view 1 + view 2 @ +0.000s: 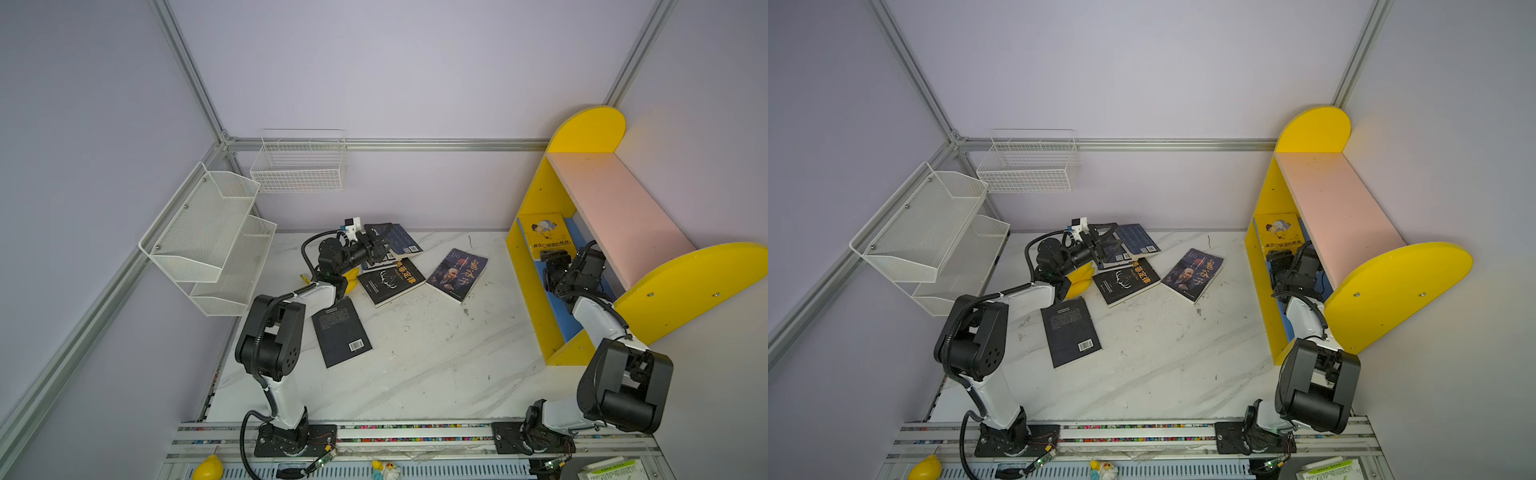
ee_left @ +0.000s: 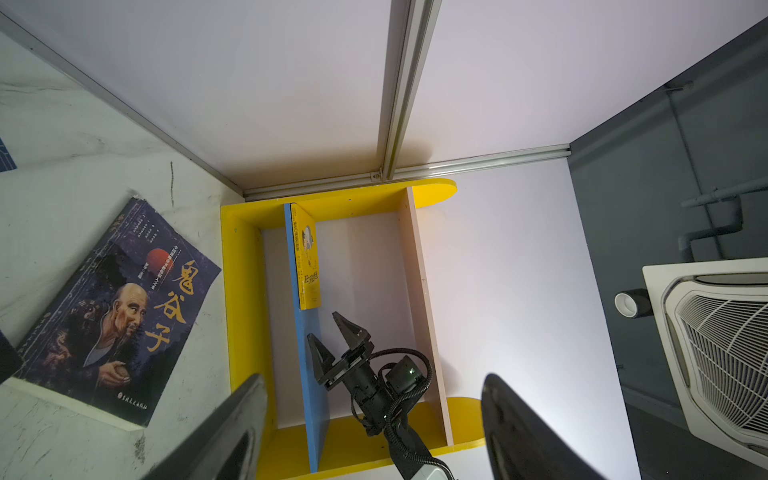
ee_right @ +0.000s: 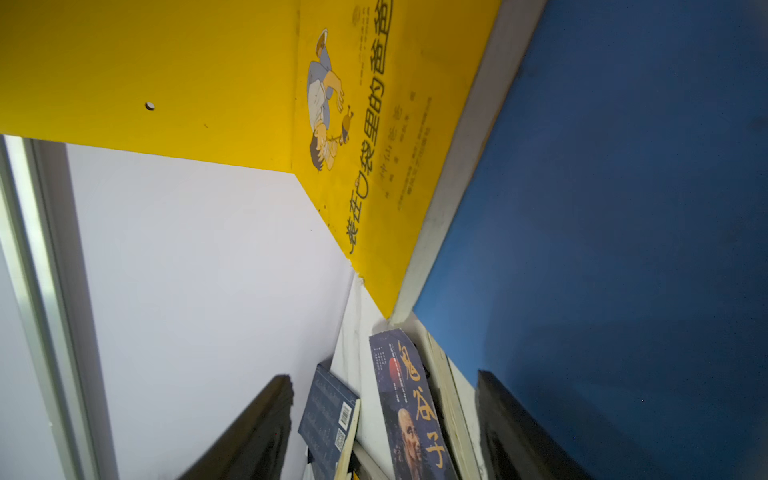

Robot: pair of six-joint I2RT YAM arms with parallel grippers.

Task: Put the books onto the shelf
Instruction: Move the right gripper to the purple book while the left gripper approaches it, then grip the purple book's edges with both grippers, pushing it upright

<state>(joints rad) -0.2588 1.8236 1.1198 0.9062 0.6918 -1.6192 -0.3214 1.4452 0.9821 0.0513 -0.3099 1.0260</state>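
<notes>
Shelf (image 1: 590,133), right of frame: its blue lower board (image 1: 571,316) carries one yellow cartoon book (image 1: 546,235), lying flat against the upper yellow side panel. Right end effector (image 2: 322,325) is inside that tier, spread, holding nothing. Left end effector (image 1: 380,245), spread, is over stacked navy books (image 1: 405,241) at centre. Three other dark books (image 1: 390,282) lie on the desk (image 1: 436,374).

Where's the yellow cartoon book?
In both top views the yellow book stands at right on the shelf's blue board, against its far side panel, beyond the right gripper.
</notes>
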